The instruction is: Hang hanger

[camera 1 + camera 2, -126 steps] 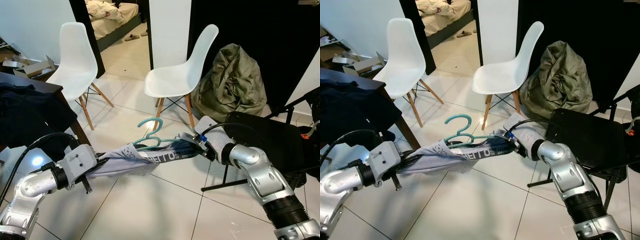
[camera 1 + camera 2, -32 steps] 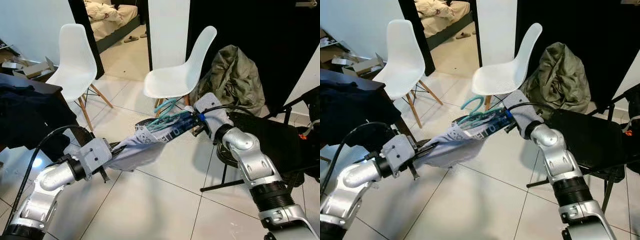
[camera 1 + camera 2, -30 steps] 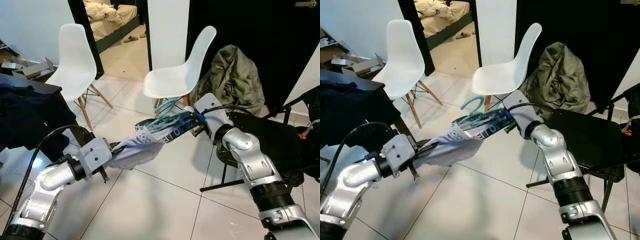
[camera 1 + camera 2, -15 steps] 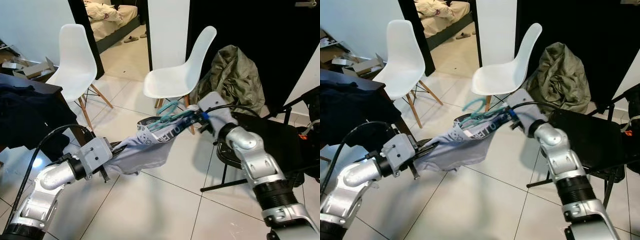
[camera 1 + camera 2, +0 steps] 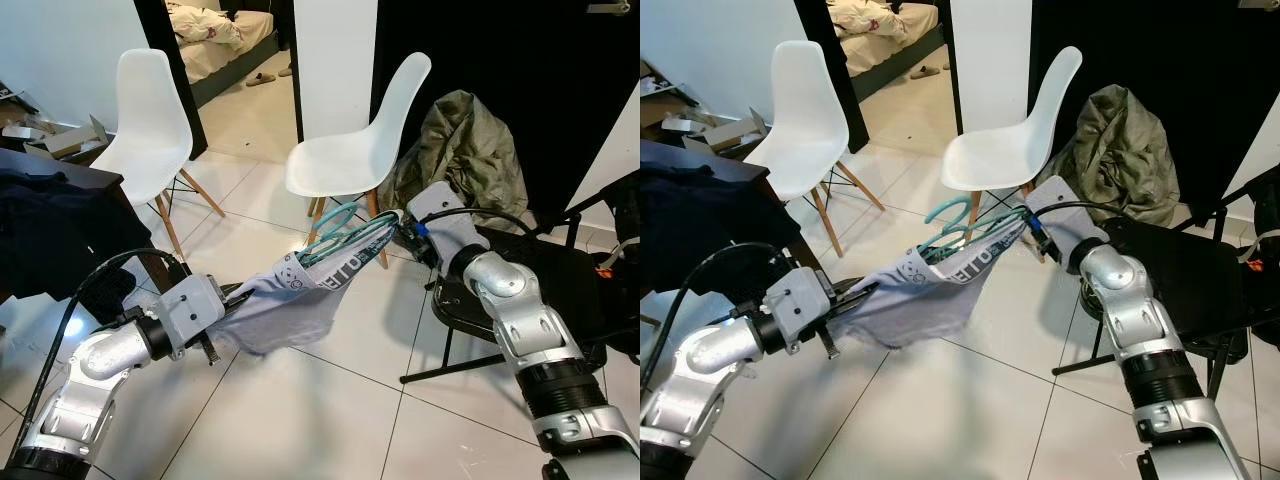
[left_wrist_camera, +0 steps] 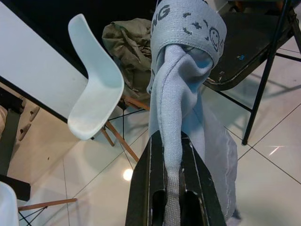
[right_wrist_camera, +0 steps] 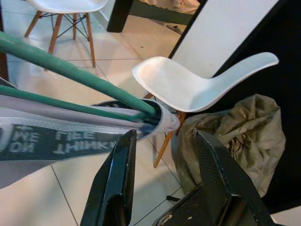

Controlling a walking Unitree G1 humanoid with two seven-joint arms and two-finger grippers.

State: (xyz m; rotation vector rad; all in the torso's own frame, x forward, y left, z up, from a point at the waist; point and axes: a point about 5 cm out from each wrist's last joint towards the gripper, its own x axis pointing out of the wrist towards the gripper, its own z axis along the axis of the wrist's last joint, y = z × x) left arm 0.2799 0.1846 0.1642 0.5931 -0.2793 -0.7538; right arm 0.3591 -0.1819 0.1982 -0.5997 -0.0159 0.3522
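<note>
Teal hanger (image 5: 335,232), threaded through a grey garment (image 5: 290,300), held in the air just in front of the nearer white chair (image 5: 355,150). Left gripper (image 6: 171,188): fingers clamped on a twisted fold of cloth. Right gripper (image 7: 162,155): fingers apart, hanger end just beside them. Handling advice: regrip the hanger firmly and keep the cloth taut before lifting the hook toward a rail.

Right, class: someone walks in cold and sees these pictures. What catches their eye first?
A grey garment on a green hanger is stretched in mid-air between the two arms. The left tool is shut on its twisted end; the right tool is at the hanger end. Behind stand two white chairs and an olive bag.
</note>
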